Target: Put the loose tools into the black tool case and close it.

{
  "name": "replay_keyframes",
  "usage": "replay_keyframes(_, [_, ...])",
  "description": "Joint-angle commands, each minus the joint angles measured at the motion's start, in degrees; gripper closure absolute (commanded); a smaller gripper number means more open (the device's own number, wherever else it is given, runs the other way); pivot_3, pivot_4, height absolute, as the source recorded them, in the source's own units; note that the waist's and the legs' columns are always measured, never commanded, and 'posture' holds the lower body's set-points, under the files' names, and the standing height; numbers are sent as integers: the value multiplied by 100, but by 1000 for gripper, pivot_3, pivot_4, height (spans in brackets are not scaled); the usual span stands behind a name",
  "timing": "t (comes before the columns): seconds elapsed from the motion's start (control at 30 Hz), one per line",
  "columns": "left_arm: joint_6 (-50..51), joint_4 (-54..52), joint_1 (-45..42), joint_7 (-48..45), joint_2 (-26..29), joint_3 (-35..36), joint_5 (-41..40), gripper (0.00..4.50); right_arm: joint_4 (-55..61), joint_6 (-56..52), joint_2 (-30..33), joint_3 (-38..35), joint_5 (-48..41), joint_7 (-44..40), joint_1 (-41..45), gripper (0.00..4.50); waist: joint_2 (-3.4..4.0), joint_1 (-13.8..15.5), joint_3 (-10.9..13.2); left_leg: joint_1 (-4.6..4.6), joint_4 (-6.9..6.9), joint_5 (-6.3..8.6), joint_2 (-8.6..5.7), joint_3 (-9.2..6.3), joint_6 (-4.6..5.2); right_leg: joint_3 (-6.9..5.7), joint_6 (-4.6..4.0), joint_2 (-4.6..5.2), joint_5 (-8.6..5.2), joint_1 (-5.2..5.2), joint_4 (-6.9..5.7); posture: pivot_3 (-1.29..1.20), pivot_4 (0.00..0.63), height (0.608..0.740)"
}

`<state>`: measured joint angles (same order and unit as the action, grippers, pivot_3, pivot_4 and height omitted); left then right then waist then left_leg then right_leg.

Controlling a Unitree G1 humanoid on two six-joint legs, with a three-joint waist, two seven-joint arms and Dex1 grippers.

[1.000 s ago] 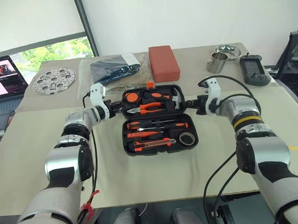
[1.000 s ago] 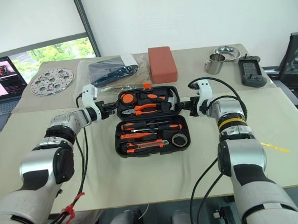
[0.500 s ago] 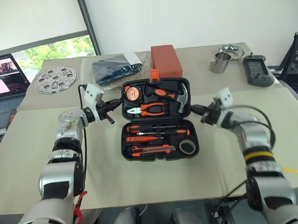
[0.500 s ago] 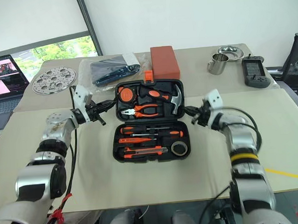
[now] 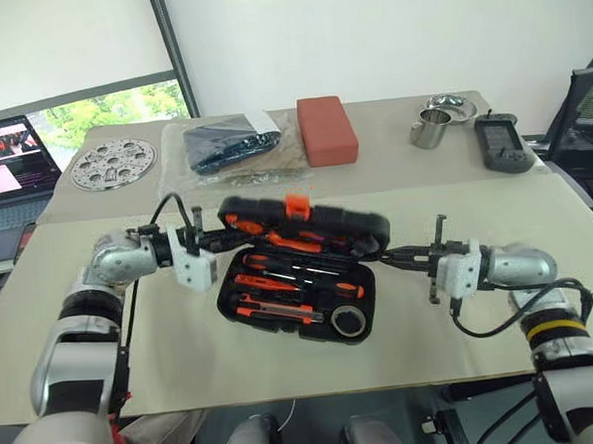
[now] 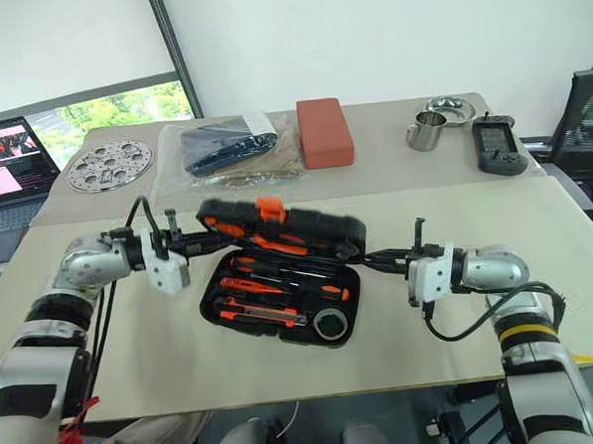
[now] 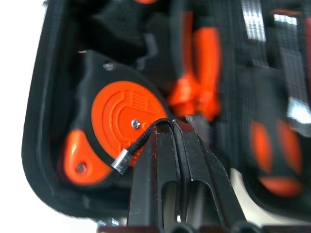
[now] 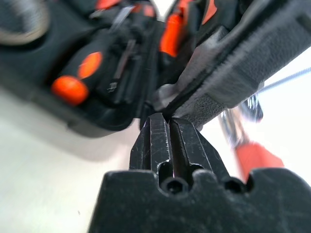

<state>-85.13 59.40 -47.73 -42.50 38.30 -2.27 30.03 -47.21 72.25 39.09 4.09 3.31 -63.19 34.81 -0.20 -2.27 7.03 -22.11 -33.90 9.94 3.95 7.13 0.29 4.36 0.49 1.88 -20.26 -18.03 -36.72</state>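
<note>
1. Two grippers work the black tool case (image 5: pixel 304 271): the left gripper (image 5: pixel 216 237) and the right gripper (image 5: pixel 390 260), each with its fingers pressed together on an end of the lid (image 5: pixel 307 224); the right wrist view shows the lid's edge pinched at the closed tips.
2. Change noted: a second ago the case lay fully open and flat on the table (image 5: pixel 284 362), with the lid tilted back at half a second ago. Now the lid stands swung over the base, roughly halfway down, its orange latch (image 5: pixel 296 204) uppermost. Both arms have drawn back toward the robot and their wrists have rolled over.
3. Meaning for the task, as a judgement: loading appears done and closing is under way. The lid is not yet down and the latch is not engaged.
4. Count in the base: two orange-and-black screwdrivers (image 5: pixel 279 270), one utility knife (image 5: pixel 276 308), one grey tape roll (image 5: pixel 349 322). The slim tester cannot be told apart under the lid's shadow.
5. Count in the lid, left wrist view: one round orange tape measure (image 7: pixel 116 119), one pair of orange-handled pliers (image 7: pixel 197 73).
6. No loose tool is seen on the table around the case.
7. Count beyond the case: one red-brown box (image 5: pixel 326 129), one clear bag (image 5: pixel 233 141), one metal cup (image 5: pixel 429 128).
</note>
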Motion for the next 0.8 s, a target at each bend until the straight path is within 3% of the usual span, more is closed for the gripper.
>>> replay_keyframes(0.03, [-464, -796, -85, 2179, 512, -360, 2722, 4448, -492, 1625, 335, 259, 744, 347, 292, 4500, 0, 22, 0, 3, 0, 2, -2, 8, 4, -3, 1, 13, 0, 0, 1, 0, 150, 740])
replay_keyframes(0.07, [-95, -1089, -108, 3419, 819, -952, 3689, 4448, -604, 1805, 440, 264, 961, 446, 278, 4500, 0, 32, 0, 8, 1, 4, -3, 15, 7, -5, 1, 24, 0, 1, 1, 0, 150, 740])
replay_keyframes(0.13, [831, -1351, -272, 5988, 1431, -2381, 5360, 4500, -744, 1945, 691, 264, 1434, 637, 176, 3759, -4, 59, 2, 15, 0, 8, -1, 18, 14, -6, 1, 55, 0, 12, 9, 0, 150, 740])
replay_keyframes(0.23, [1385, -845, -796, 7955, 1856, -4008, 6652, 3630, -935, 1744, 949, 382, 1490, 1043, 37, 2758, -13, 106, 7, 50, 11, 13, -3, 25, 22, 5, 6, 67, -3, 46, 23, 0, 150, 740])
replay_keyframes(0.33, [1338, -562, -1320, 9598, 2046, -5144, 7298, 2615, -939, 1401, 1304, 999, 980, 922, -191, 1830, -48, 135, 29, 95, 23, 18, 2, 57, 26, -5, 8, 76, -8, 82, 41, 0, 150, 740])
replay_keyframes(0.4, [1138, -97, -1581, 10120, 1962, -5422, 7206, 1960, -475, 391, 1359, 1194, -174, 341, -556, 1143, -59, 145, 34, 105, 26, 18, 9, 64, 26, -4, 8, 81, -8, 93, 47, 0, 150, 740])
replay_keyframes(0.43, [840, 376, -1663, 9942, 1869, -5249, 6809, 1651, 41, -609, 1416, 1189, -939, -227, -905, 857, -72, 151, 38, 107, 28, 18, 9, 69, 26, -4, 8, 84, -8, 95, 47, 0, 150, 740])
replay_keyframes(0.5, [280, 1387, -1769, 9177, 1631, -4759, 5891, 910, 1274, -2669, 1577, 1091, -2170, -843, -1525, 148, -80, 163, 36, 103, 30, 17, 16, 68, 23, -12, 7, 85, -7, 98, 50, 0, 150, 740])
replay_keyframes(0.53, [-4, 2092, -1790, 8382, 1450, -4320, 5281, 493, 1900, -3584, 1687, 1045, -2576, -917, -1785, 0, -78, 171, 36, 100, 29, 17, 15, 66, 21, -15, 7, 86, -7, 95, 48, 0, 150, 740])
replay_keyframes(0.57, [-49, 2961, -1785, 7014, 1209, -3374, 4480, 200, 2622, -4753, 1901, 1034, -3027, -837, -2076, 0, -74, 184, 33, 96, 29, 18, 15, 67, 19, -16, 7, 88, -7, 89, 48, 0, 150, 740])
replay_keyframes(0.6, [370, 3721, -1751, 4925, 934, -1931, 3418, 81, 3293, -5796, 2118, 1009, -3395, -716, -2354, 0, -71, 199, 32, 85, 28, 16, 8, 60, 12, -29, 7, 86, -8, 72, 33, 0, 150, 740])
replay_keyframes(0.63, [1613, 4199, -1737, 2296, 620, -243, 2037, 81, 3874, -6668, 2306, 977, -3655, -595, -2581, 0, -60, 203, 24, 72, 19, 19, 6, 68, -3, -46, 5, 77, -9, 35, 2, 0, 150, 740])
replay_keyframes(0.67, [2737, 4391, -1729, 369, 406, 929, 1011, 81, 4314, -7330, 2454, 928, -3851, -500, -2756, 0, -29, 215, 10, 39, 9, 18, -1, 71, -7, -62, 2, 80, -10, -13, -30, 0, 150, 740])
replay_keyframes(0.7, [3672, 4297, -1676, -1047, 275, 1633, 278, 81, 4648, -7724, 2561, 866, -3925, -481, -2891, 0, -28, 206, 9, -7, -1, -1, -13, 70, -36, -100, 2, 78, -10, -56, -44, 0, 150, 740])
replay_keyframes(0.73, [4277, 4042, -1574, -1956, 201, 1968, -176, 81, 4897, -7988, 2634, 802, -3939, -481, -2991, 0, -29, 206, 8, -22, -7, -8, -19, 76, -47, -144, -2, 76, -9, -84, -47, 0, 150, 740])
replay_keyframes(0.8, [4888, 3468, -1202, -2952, 145, 1819, -318, 81, 5496, -8703, 2853, 778, -3919, -348, -3157, 0, -16, 132, -2, -39, 7, -8, 0, 56, -46, -202, -24, 69, 7, -97, -41, 0, 150, 740])
